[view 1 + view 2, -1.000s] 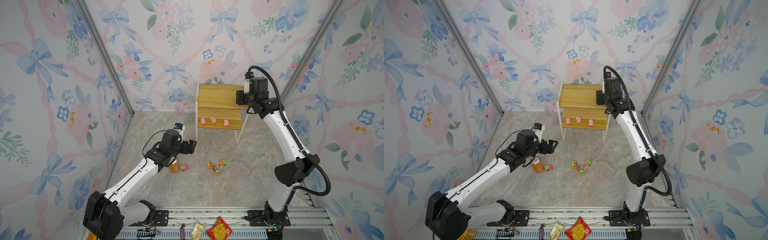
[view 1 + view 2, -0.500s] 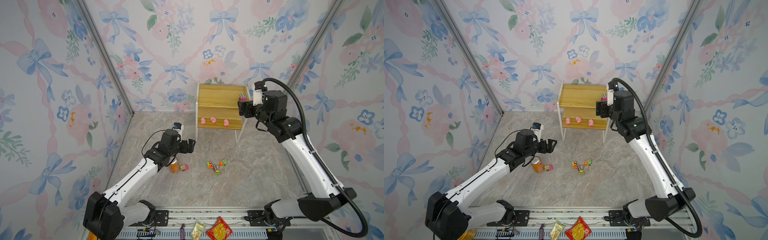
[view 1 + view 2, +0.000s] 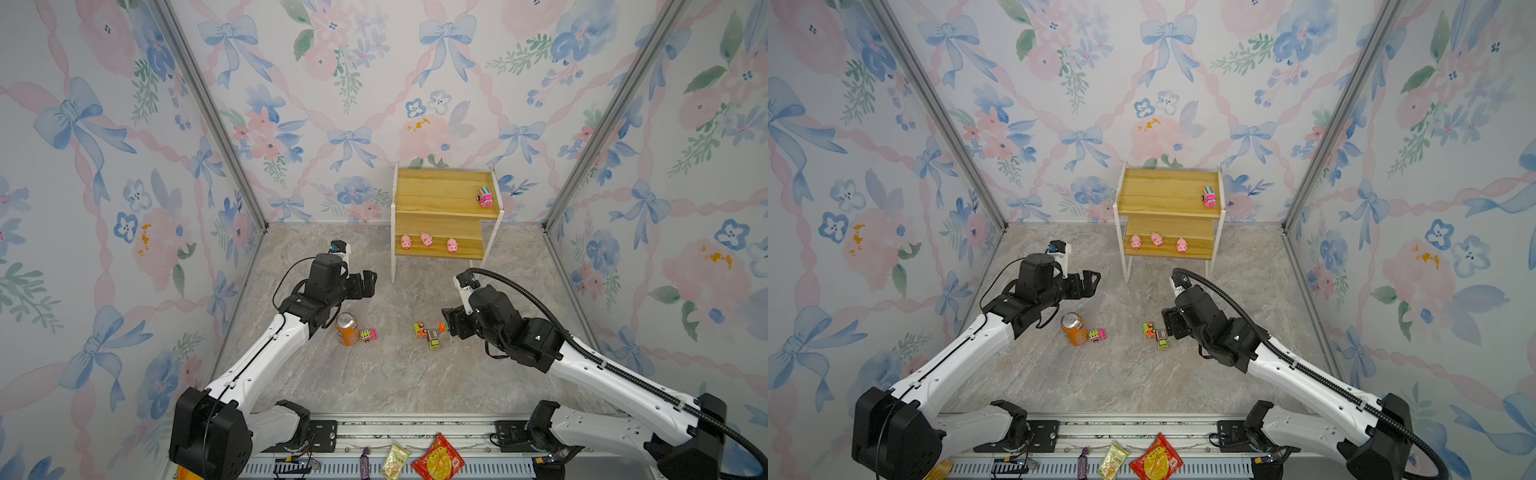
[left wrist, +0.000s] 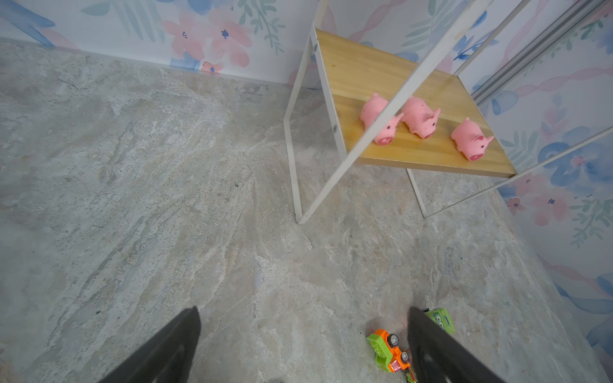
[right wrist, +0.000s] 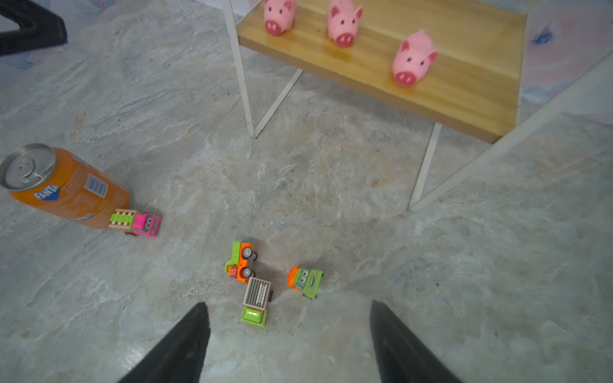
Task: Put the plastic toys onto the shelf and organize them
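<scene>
Flowered wallpaper (image 3: 332, 104) walls in a grey marbled floor (image 3: 374, 374). The left gripper (image 3: 368, 282) hangs wide open and empty over bare floor, left of the shelf (image 3: 440, 195). A pink truck (image 3: 368, 334) sits just beside the orange can (image 3: 347, 328). Three trucks (image 5: 255, 282) lie clustered just ahead of the right gripper (image 5: 288, 311), whose jaws are apart and hold nothing. Three pigs (image 3: 427, 240) stand on the shelf's lower board and one truck (image 3: 484, 196) on the upper.

You've got 3 pink pigs (image 3: 427, 240) on shelf's (image 3: 440, 195) lower tier, 1 pink truck (image 3: 484, 196) up top rt, 4 trucks (image 5: 255, 300) on floor (image 3: 374, 374).
</scene>
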